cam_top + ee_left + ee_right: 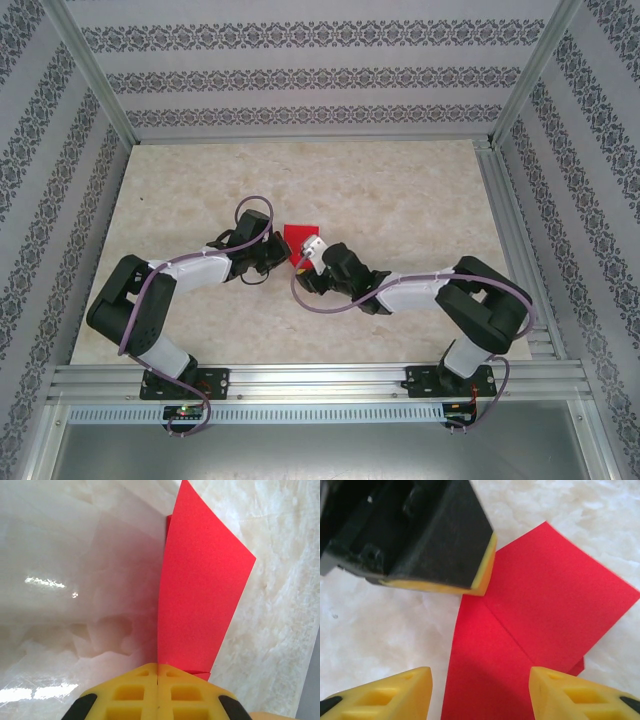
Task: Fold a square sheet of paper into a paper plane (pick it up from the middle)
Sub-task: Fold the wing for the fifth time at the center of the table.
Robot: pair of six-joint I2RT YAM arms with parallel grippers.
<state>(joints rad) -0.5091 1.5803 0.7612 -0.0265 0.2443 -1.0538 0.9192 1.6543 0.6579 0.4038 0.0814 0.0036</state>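
Left hand [157, 674], right hand [480, 680], one plane [297, 238]

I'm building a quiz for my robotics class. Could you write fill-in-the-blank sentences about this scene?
1. The colour of the paper is ____.
2. The left gripper is ____ on the paper.
3. The right gripper is ____, holding nothing.
Missing words: red; shut; open.
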